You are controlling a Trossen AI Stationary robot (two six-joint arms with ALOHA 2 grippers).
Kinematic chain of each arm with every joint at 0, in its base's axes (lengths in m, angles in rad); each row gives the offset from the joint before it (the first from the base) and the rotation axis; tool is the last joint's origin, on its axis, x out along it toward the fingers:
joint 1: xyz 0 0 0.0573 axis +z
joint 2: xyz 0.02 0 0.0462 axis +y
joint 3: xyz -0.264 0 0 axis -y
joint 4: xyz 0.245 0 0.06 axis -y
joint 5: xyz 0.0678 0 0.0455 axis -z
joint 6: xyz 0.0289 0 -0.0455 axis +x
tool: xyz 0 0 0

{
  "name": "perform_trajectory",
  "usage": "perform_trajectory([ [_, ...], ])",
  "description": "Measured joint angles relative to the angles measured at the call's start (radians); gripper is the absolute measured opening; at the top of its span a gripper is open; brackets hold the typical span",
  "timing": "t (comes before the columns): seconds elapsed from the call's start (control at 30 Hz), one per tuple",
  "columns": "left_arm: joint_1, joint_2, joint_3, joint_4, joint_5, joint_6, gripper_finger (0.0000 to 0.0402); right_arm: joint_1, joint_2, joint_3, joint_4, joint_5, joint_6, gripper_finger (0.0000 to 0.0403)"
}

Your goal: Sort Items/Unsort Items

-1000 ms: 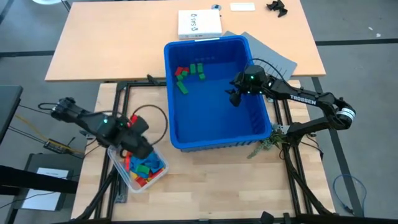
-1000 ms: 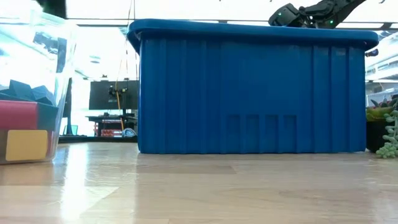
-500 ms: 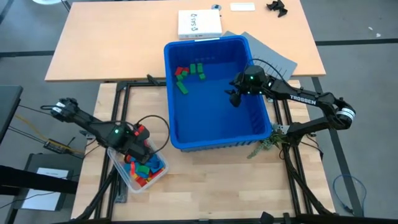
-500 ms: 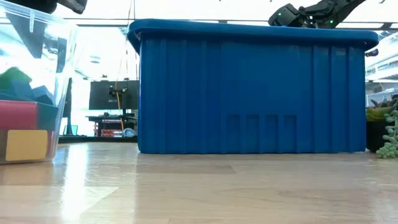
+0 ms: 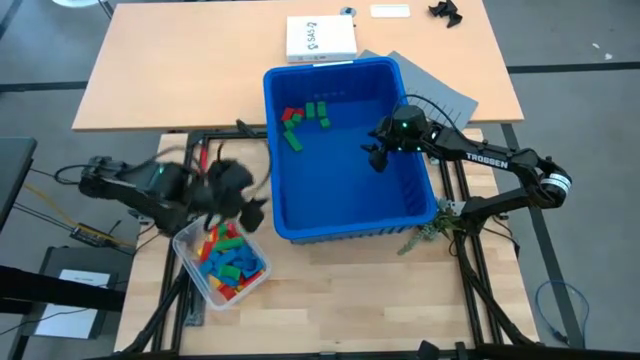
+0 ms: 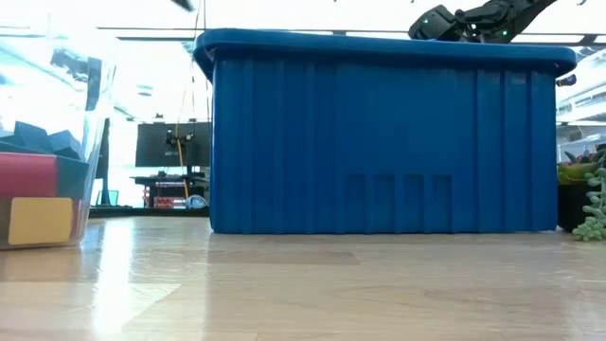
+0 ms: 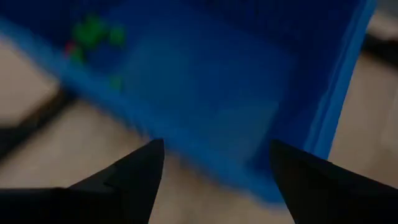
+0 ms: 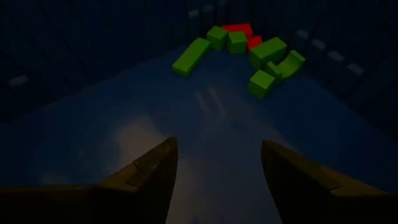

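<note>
Clearly the sorting is well along. The big blue bin [image 5: 345,150] holds only a small cluster of blocks [image 5: 303,118] in its far corner: roughly five or six green and two or three red, though overlap blurs the count. The clear tub [image 5: 192,275] by the bin's near-left corner holds the bulk, a mixed heap of red, yellow, green and blue. The left gripper [image 5: 232,190] hangs between tub and bin, blurred, fingers spread and empty. The right gripper [image 5: 376,155] waits inside the bin, parted, holding nothing.
</note>
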Motion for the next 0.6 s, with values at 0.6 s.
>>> perform_trajectory([
  [0.6, 0.646, 0.361, 0.164, 0.456, 0.289, 0.694, 0.0270, 0.001, 0.000, 0.000, 0.001, -0.015, 0.010, 0.0229],
])
